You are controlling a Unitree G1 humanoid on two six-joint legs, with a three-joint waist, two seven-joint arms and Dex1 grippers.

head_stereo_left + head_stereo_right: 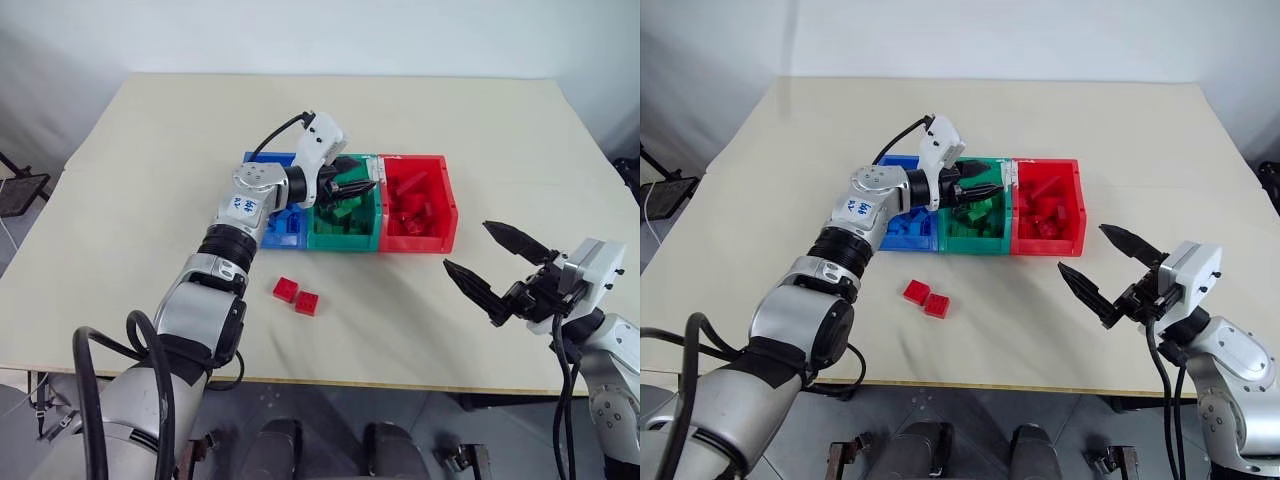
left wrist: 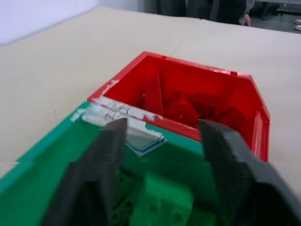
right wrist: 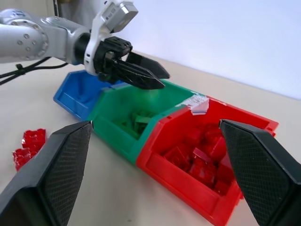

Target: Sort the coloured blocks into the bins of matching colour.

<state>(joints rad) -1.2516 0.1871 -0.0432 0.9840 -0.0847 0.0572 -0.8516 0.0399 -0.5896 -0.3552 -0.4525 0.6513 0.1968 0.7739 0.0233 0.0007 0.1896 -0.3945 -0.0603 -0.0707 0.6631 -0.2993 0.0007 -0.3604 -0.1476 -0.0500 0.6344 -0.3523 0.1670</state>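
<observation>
The left gripper (image 1: 358, 187) hung over the green bin (image 1: 322, 239), its 2 black fingers parted and nothing between them. In the left wrist view a green block (image 2: 162, 205) lay in the bin just below the fingertips, apart from both pads, so it looked like a release rather than a grasp (my reading, not something the frames settle). More green blocks sat heaped on the bin floor.

The right gripper (image 1: 498, 266) hovered off to the right, its fingertips near the red bin's front right corner, with its jaws spread wide and empty.

The 3 bins stood joined in a row near the middle of the table (image 1: 500, 110): the blue bin (image 1: 268, 159) on the robot's left, green in the centre, and the red bin (image 1: 448, 196) on the right. A white label scrap (image 2: 117, 113) clung to the rim where green met red. The red bin held a pile of red blocks; the blue one held a few blue pieces.

Out on the bare table, in front of the blue and green bins, 2 red blocks (image 1: 296, 295) lay touching each other.

Judging by this, the green sorting was done or nearly so, with no green block left on the tabletop. What remained was those 2 red blocks, each needing a pickup and a carry to the red bin.
</observation>
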